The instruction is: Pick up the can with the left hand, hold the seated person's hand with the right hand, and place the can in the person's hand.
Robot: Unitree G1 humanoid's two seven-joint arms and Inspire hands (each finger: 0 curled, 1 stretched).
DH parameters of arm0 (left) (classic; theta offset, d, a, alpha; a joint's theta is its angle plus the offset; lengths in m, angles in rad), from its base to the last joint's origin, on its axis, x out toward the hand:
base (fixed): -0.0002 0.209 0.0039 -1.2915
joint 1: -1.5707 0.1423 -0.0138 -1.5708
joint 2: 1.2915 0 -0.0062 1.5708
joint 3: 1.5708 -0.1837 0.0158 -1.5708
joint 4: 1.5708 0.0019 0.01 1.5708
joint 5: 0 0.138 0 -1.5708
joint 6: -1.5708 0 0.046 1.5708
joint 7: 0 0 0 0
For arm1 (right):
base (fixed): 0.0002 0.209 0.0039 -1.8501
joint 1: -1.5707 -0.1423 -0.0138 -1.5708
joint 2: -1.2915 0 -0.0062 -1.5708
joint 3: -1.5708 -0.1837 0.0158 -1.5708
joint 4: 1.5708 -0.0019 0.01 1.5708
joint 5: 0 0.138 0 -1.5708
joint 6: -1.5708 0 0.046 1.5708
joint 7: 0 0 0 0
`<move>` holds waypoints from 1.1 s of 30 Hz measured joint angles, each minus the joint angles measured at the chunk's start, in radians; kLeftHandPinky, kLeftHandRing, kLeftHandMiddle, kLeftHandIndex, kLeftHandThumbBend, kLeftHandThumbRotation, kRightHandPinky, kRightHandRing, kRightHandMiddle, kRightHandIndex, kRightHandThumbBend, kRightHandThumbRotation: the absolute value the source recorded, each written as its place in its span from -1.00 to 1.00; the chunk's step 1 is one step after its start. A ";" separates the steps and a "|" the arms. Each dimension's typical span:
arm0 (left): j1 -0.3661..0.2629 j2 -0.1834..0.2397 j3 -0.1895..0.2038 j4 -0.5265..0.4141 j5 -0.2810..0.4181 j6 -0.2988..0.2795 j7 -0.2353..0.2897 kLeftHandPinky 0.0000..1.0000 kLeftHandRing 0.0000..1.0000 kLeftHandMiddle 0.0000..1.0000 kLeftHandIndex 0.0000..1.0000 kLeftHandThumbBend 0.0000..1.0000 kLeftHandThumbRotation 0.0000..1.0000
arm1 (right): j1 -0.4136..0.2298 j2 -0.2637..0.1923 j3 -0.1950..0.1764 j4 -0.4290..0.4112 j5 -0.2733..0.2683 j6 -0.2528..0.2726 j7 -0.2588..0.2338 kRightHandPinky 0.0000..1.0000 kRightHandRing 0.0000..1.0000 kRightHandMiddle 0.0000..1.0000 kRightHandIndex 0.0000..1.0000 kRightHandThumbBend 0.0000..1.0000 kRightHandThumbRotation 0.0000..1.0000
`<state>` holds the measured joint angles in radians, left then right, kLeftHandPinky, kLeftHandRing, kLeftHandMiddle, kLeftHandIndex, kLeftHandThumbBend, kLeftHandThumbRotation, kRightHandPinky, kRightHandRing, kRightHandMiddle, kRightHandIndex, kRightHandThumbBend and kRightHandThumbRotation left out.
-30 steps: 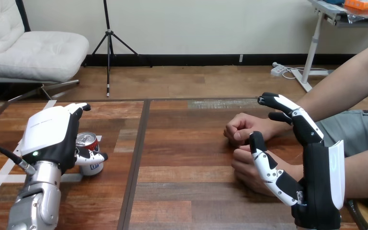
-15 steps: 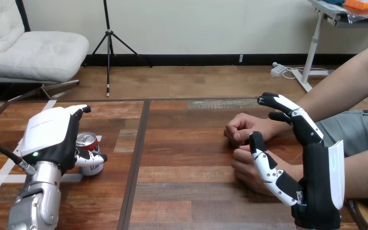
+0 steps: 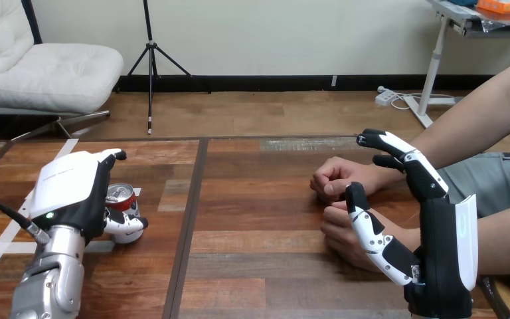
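A red and silver can (image 3: 123, 197) stands upright on the wooden table (image 3: 252, 219) at the left. My left hand (image 3: 73, 193) is against its left side, thumb curled across the can's front and fingers reaching behind it. At the right, the person's two hands rest as loose fists on the table: the farther hand (image 3: 335, 178) and the nearer hand (image 3: 337, 231). My right hand (image 3: 438, 232) stands upright and open beside them. Its thumb (image 3: 366, 226) lies in front of the nearer hand's wrist, and its fingers (image 3: 405, 159) rise over the farther wrist, not curled round either.
A dark seam (image 3: 189, 219) runs front to back between the two tabletop halves. Strips of white tape (image 3: 13, 247) lie on the table near my left forearm. The person's forearms (image 3: 478, 126) come in from the right edge.
My left hand has sunk slightly and leaned in on the can, its thumb drawing closer round the front. The right hand and the person's hands have not moved.
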<state>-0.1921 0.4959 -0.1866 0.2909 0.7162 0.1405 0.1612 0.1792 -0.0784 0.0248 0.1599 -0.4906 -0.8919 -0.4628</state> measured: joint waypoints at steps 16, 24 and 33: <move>-0.009 0.000 -0.001 0.050 -0.004 -0.005 -0.009 0.44 0.58 0.67 0.64 0.69 -0.74 | 0.000 0.000 0.000 0.000 0.003 0.008 0.005 0.43 0.57 0.51 0.39 -0.35 -0.47; -0.021 -0.002 -0.001 0.100 -0.036 -0.023 -0.010 0.40 0.56 0.65 0.63 0.67 -0.76 | 0.000 0.000 0.000 0.000 0.004 0.010 0.007 0.41 0.57 0.51 0.39 -0.35 -0.46; -0.044 -0.013 -0.001 0.159 -0.075 -0.036 -0.007 0.38 0.53 0.63 0.62 0.64 -0.80 | 0.000 0.000 0.000 0.000 0.004 0.012 0.007 0.42 0.57 0.50 0.39 -0.35 -0.46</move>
<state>-0.2361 0.4833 -0.1879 0.4503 0.6414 0.1041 0.1537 0.1792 -0.0785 0.0247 0.1599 -0.4870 -0.8795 -0.4560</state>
